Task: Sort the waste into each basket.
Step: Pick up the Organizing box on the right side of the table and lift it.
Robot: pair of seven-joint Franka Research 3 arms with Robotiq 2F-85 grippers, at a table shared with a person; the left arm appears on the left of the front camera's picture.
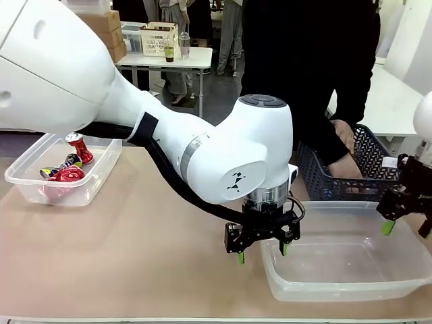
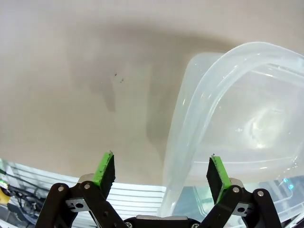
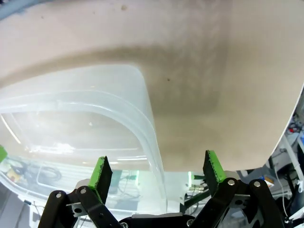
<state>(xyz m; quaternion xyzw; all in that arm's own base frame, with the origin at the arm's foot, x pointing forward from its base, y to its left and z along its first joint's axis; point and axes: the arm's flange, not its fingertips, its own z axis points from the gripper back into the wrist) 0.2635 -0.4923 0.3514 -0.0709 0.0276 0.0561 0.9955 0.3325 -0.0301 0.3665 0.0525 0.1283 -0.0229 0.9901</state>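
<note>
Beige counter (image 1: 135, 256), left edge: tub (image 1: 20, 181) of crushed cans (image 1: 67, 169), likely light, dentable, slippery; pinch mid-body; left gripper (image 1: 263, 253) and right gripper (image 1: 406, 228) gape empty.

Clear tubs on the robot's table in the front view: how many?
2. One tub sits at the left end of the table, with cans in it. The other tub is at the near right and looks empty. The left arm covers mid-table, so another could be hidden.

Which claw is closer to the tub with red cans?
Left. The left claw hangs mid-table over the empty tub's left end; the right claw is at that tub's right end, farther from the tub of cans.
</note>
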